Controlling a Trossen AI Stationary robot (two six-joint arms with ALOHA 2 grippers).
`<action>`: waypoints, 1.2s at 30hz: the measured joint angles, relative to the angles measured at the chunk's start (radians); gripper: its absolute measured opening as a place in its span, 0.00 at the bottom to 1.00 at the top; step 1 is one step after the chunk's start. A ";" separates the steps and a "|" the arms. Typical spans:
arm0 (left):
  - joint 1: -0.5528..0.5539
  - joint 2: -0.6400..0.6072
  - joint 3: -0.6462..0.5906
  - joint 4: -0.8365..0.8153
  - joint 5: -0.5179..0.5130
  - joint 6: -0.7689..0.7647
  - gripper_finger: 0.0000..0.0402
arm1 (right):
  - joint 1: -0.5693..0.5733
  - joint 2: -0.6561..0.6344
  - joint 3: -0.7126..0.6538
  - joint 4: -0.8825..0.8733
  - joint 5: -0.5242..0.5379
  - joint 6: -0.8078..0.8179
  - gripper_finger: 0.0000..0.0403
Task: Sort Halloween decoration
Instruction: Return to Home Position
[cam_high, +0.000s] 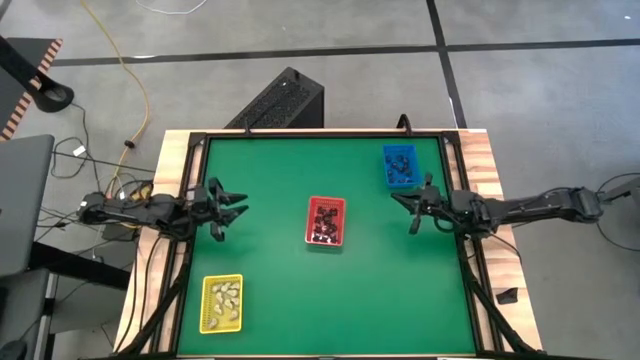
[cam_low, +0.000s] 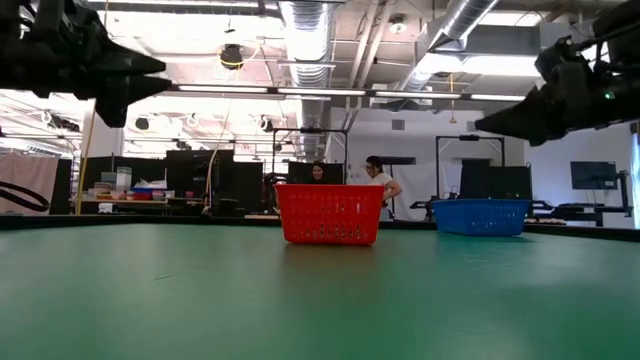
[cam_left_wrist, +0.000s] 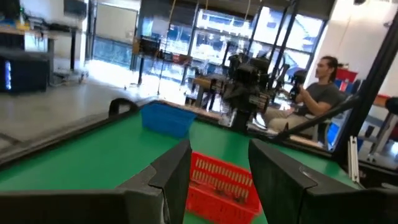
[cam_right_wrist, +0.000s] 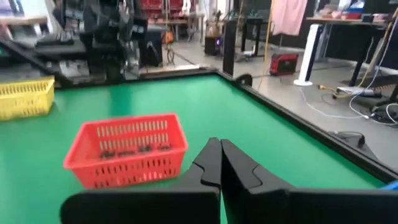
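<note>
left claw (cam_high: 238, 205) partly open, empty, above desk (cam_high: 300, 300), left side | right claw (cam_high: 398, 200) closed, empty, near blue tray (cam_high: 388, 180) | cream decorations (cam_high: 222, 296) in yellow tray (cam_high: 205, 320) | black decorations (cam_high: 326, 222) in red tray (cam_high: 311, 205) and blue tray

table (cam_high: 280, 170): carries three trays, well apart
middle tray (cam_high: 326, 199): at the table's centre, Halloween decoration (cam_high: 324, 225) pieces inside
far-right tray (cam_high: 400, 148): near the far right corner, pieces inside
near-left tray (cam_high: 204, 303): by the near left corner, pieces inside
left gripper (cam_high: 243, 205): raised over the left side
right gripper (cam_high: 400, 200): raised over the right side, just before the far-right tray
</note>
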 joint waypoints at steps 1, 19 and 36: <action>0.003 0.000 -0.006 -0.004 0.001 -0.013 0.38 | 0.000 -0.018 0.000 -0.013 0.001 -0.001 0.06; 0.031 0.008 -0.008 -0.134 0.118 0.081 0.38 | 0.000 -0.176 0.001 -0.311 -0.080 -0.014 0.09; 0.031 0.024 -0.009 -0.132 0.104 0.309 0.38 | 0.000 -0.176 0.000 -0.314 -0.078 -0.014 0.12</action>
